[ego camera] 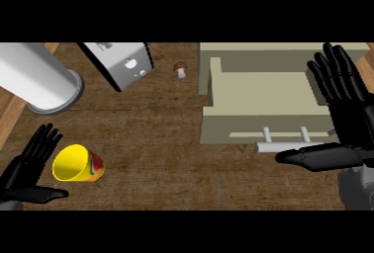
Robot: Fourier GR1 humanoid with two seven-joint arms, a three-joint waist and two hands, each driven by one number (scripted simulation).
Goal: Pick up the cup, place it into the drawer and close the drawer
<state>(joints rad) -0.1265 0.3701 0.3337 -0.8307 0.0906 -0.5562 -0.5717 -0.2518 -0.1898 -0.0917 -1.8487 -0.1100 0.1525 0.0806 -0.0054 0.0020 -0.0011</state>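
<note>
Left hand [18, 178] open at table [161, 123] front-left corner, fingers [38, 146] straight; right hand [354, 131] open by right edge, thumb out.

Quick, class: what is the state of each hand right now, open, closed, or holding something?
Left hand: open, holding nothing, beside the yellow cup.
Right hand: open, holding nothing, at the right side of the open drawer.

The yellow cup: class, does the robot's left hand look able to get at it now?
Probably yes. The left hand is open just beside the yellow cup, with nothing between them; the cup stands upright on the counter.
</note>
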